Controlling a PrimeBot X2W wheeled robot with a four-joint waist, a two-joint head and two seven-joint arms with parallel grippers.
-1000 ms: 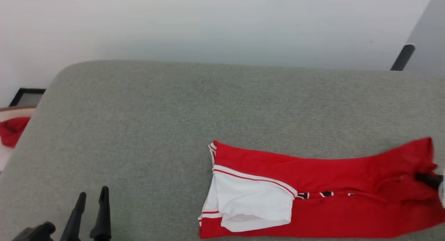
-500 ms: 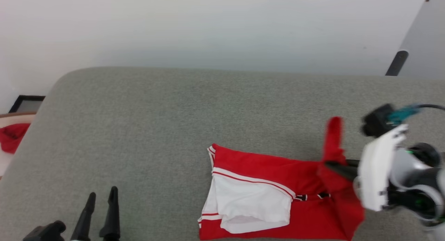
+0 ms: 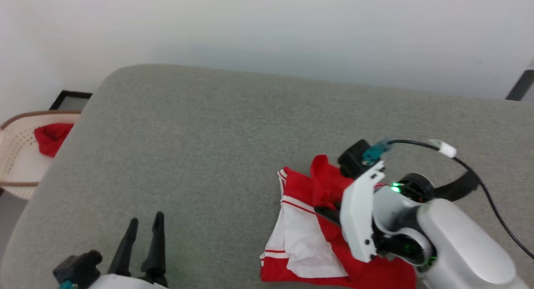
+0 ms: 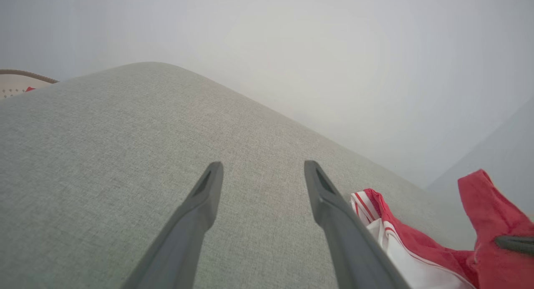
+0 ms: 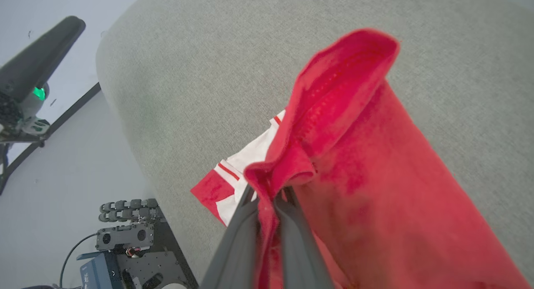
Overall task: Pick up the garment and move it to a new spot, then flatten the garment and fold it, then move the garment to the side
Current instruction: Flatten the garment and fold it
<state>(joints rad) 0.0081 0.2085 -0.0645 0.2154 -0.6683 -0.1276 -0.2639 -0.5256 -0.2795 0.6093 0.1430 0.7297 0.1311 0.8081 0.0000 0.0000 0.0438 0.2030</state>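
Grey padded surface (image 3: 200,130) set against a plain white wall (image 3: 267,22). Lighting is even, and nothing obstructs the fabric.

Right gripper (image 5: 267,199): fingers pressed together, pinching a red edge of the garment (image 3: 325,184). A flap of red cloth stands up beyond the fingertips and curls over them. The rest of the garment lies on the surface below and just ahead of this gripper, with a white sleeve (image 3: 298,234) and striped trim uppermost.

Left gripper (image 3: 144,230): fingers spread with nothing between them, well apart from the garment, which lies off to its right.

Risks, as judged:
1. The pinch is on a narrow, bunched hem. A quick move could let the cloth slide out and drop short, leaving a crooked fold.
2. Only one edge is carried. The unheld side may drag and twist, so the layers land askew.
3. The lower layers lie loose beneath the right gripper. A pull across them could shift the whole garment along the surface instead of folding it.
4. The raised flap hides the fingertips in the right wrist view, so the release point is harder to judge.
5. Opening with the fingers low could snag the cloth and undo the fold on withdrawal.

Basket (image 3: 16,155) holding red cloth sits well beyond the left gripper and poses no hazard.
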